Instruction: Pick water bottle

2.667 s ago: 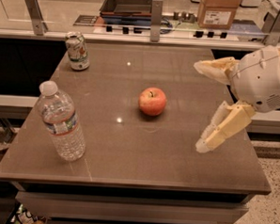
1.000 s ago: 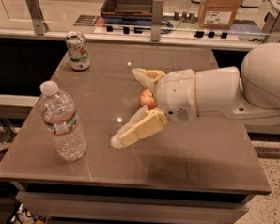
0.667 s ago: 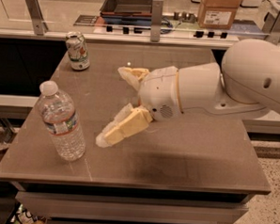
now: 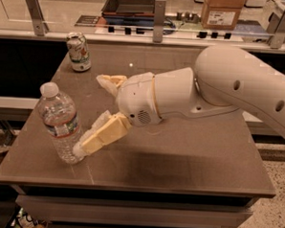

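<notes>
The water bottle (image 4: 59,123) is clear ribbed plastic with a white cap and a blue-green label band. It stands upright at the front left of the brown table (image 4: 187,171). My gripper (image 4: 89,114) is open just to the right of the bottle. Its near finger (image 4: 103,133) slants down, with its tip at or very near the bottle's lower right side. Its far finger (image 4: 110,80) sits behind, apart from the bottle. The bottle is not between the fingers. My white arm (image 4: 220,86) reaches in from the right across the table's middle.
A white-green-red soda can (image 4: 78,51) stands at the table's back left corner. Behind the table runs a counter with metal rail posts (image 4: 159,18), a dark tray (image 4: 131,2) and a cardboard box (image 4: 223,10). The table's left edge is close to the bottle.
My arm has swung left across the table, bringing the open gripper right up to the bottle. The red apple seen earlier is now hidden behind my arm. The bottle and can have not moved.
</notes>
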You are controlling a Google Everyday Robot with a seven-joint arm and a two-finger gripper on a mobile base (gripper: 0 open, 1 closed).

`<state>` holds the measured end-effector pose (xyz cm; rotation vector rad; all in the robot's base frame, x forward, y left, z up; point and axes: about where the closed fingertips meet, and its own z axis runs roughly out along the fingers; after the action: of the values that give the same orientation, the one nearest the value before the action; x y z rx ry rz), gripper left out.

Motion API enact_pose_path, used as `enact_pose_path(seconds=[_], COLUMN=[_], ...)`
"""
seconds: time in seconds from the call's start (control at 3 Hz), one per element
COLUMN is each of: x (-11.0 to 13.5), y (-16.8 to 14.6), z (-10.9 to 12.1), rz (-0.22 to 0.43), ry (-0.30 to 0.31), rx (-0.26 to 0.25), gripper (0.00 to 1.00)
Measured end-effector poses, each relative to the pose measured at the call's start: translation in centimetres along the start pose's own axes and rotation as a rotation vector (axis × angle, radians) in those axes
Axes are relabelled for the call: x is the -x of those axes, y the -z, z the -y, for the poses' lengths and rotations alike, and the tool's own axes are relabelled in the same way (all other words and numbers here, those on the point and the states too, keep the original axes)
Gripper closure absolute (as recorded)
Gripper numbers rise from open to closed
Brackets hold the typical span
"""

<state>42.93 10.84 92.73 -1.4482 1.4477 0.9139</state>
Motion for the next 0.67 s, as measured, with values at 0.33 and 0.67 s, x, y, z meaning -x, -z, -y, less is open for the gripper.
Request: enact_pose_path(seconds=[0.33,0.67], x=[0.1,0.9], y=[-1.8,-3.5], z=[-0.8,-1.7], rz=[0.021,0.05], ry=[-0.028,-0.036], rx=[0.036,0.074], gripper=[0.0,0.0])
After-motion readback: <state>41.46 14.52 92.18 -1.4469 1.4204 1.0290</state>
